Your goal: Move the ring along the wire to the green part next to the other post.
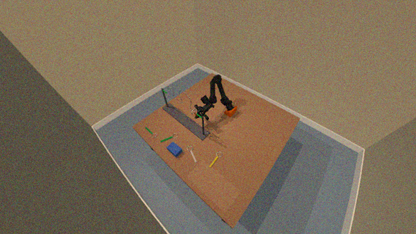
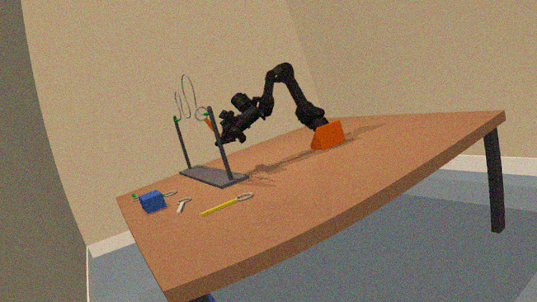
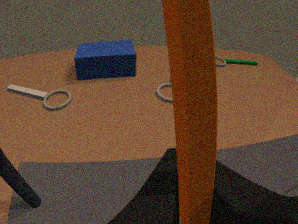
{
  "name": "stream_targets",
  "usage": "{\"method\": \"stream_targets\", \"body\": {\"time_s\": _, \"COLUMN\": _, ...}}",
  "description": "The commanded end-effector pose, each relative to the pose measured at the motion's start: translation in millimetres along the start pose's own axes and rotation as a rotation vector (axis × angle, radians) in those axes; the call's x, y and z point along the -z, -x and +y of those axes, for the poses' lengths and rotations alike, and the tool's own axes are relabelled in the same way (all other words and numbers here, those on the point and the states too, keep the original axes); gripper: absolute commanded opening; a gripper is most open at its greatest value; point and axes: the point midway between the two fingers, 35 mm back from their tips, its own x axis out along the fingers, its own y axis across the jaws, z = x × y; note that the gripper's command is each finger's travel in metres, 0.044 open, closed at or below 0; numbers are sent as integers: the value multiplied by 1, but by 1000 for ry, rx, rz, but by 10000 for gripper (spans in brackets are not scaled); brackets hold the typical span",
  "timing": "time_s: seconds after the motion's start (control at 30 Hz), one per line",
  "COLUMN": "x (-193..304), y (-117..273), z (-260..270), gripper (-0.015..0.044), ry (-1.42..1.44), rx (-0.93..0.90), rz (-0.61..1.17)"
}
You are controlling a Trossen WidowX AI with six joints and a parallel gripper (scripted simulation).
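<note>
The ring (image 2: pixel 201 113) is at the wire beside the near post (image 2: pixel 220 147) (image 1: pixel 203 126), by the inner end of its green part (image 2: pixel 206 113); whether it touches grey wire is too small to tell. Its orange handle (image 2: pixel 209 123) (image 3: pixel 192 100) slants down toward the arm. My gripper (image 2: pixel 219 140) (image 3: pixel 180 155) is shut on the handle, below the wire and beside the near post; any gap to the post cannot be told. The thin grey wire (image 2: pixel 186 74) rises in loops toward the far post (image 2: pixel 182 144) (image 1: pixel 165 100), which bears the other green part (image 2: pixel 176 120).
A grey base (image 1: pixel 184 119) (image 2: pixel 203 173) carries both posts. Beyond it on the table lie a blue block (image 1: pixel 174 149) (image 2: pixel 152 201) (image 3: pixel 105 60), a white-handled ring (image 1: pixel 193 155) (image 3: pixel 30 92), a yellow-handled ring (image 1: pixel 213 161) (image 2: pixel 219 207) and two green-handled rings.
</note>
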Motion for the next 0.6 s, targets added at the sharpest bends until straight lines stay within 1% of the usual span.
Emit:
{"method": "stream_targets", "body": {"time_s": 0.0, "x": 3, "y": 1, "z": 12, "gripper": -150, "ry": -33, "rx": -25, "rz": 15}}
{"method": "stream_targets", "body": {"time_s": 0.57, "x": 0, "y": 5, "z": 38, "gripper": -150, "ry": -105, "rx": -57, "rz": 23}}
